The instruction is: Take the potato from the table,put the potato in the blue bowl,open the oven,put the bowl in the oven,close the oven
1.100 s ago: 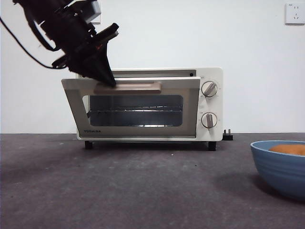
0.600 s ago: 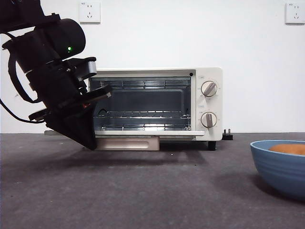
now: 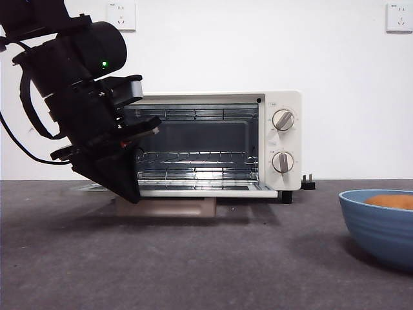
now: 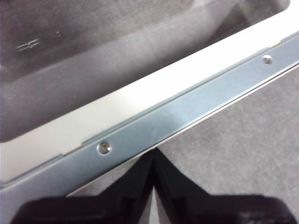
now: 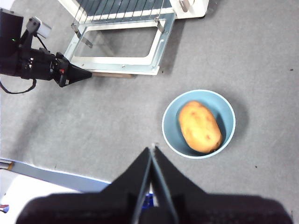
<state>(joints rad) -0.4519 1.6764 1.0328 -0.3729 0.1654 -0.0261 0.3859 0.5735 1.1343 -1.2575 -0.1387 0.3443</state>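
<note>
At centre frame we see the oven [image 3: 213, 145] with its door [image 3: 193, 191] dropped flat, racks showing inside. A big dark arm fills the upper left, its gripper [image 3: 126, 190] down at the door's left end by the handle [image 3: 168, 207]. At the lower right edge sits the bowl [image 3: 381, 226], the potato [image 3: 390, 202] showing over its rim.

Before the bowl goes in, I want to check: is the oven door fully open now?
Open. The oven door lies flat, level with the table, and the racks inside show. The left claw is at its front edge.
</note>
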